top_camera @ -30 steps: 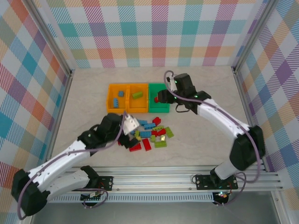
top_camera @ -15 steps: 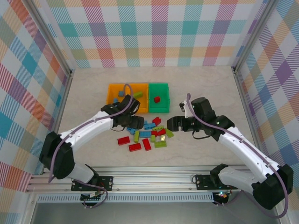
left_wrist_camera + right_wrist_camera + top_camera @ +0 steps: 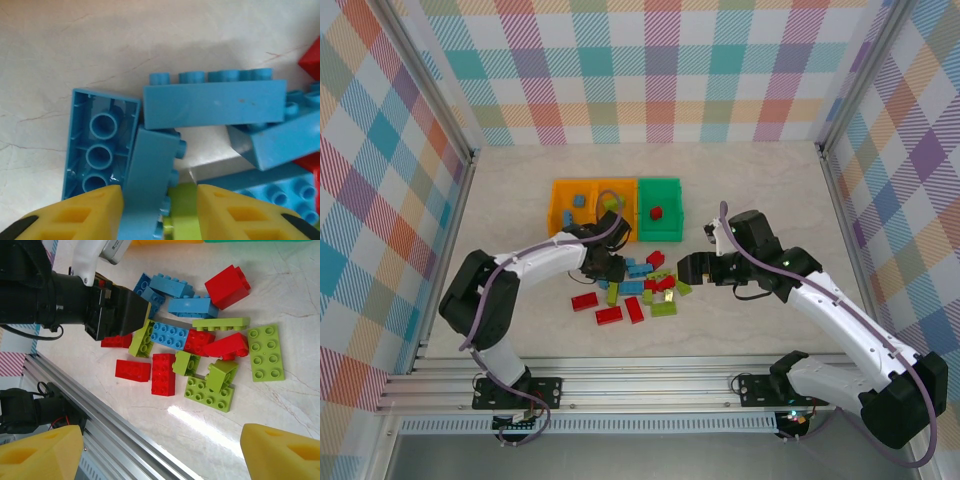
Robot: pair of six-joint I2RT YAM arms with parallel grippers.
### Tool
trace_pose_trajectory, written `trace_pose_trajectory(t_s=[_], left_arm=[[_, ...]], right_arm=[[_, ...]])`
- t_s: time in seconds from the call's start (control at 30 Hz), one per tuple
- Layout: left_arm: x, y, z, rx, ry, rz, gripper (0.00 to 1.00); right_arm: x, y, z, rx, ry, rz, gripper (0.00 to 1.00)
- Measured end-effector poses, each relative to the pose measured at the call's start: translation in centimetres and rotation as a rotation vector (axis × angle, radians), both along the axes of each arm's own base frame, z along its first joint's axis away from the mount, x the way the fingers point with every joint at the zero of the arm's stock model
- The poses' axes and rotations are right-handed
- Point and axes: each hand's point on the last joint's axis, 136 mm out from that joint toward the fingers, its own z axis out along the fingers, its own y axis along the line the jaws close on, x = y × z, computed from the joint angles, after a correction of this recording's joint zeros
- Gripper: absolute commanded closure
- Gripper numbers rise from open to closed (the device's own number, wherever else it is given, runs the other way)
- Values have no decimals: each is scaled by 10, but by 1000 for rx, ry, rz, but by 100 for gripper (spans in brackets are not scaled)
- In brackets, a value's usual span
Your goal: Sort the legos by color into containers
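The legos (image 3: 638, 287) lie in a loose pile of blue, lime and red bricks in front of the containers (image 3: 617, 186), two orange bins and one green. Blue bricks sit in the left orange bin, a lime one in the middle bin, a red one (image 3: 656, 212) in the green bin. My left gripper (image 3: 604, 268) is down at the pile's left edge. Its yellow fingers (image 3: 100, 212) press a blue lego (image 3: 150, 185) standing on edge, with a lime brick (image 3: 186, 210) wedged beside it. My right gripper (image 3: 693, 268) hovers open at the pile's right side, nothing between its fingers (image 3: 282, 450).
In the right wrist view the left arm's black wrist (image 3: 107, 310) covers the pile's far-left bricks. A red brick (image 3: 163, 374) and a lime plate (image 3: 266, 351) lie nearest. An aluminium rail (image 3: 115, 425) runs along the table's near edge. Metal posts and checked walls enclose the table.
The right gripper left the green bin and came down to the pile's right side, then stayed. The left gripper swung to the pile's left edge and settled lower onto the bricks.
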Motion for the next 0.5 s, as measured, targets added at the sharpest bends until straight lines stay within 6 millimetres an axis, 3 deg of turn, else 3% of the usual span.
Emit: trace_pose_trajectory(t_s=[0.2, 0.33, 0.5], left_arm=[[4, 1, -11, 7, 10, 5, 66], [7, -1, -10, -1, -3, 1, 78], [9, -3, -7, -8, -16, -6, 79]], right_arm=[[1, -2, -1, -10, 0, -9, 17], [1, -2, -1, -8, 5, -14, 17], [2, -1, 2, -1, 3, -18, 16]])
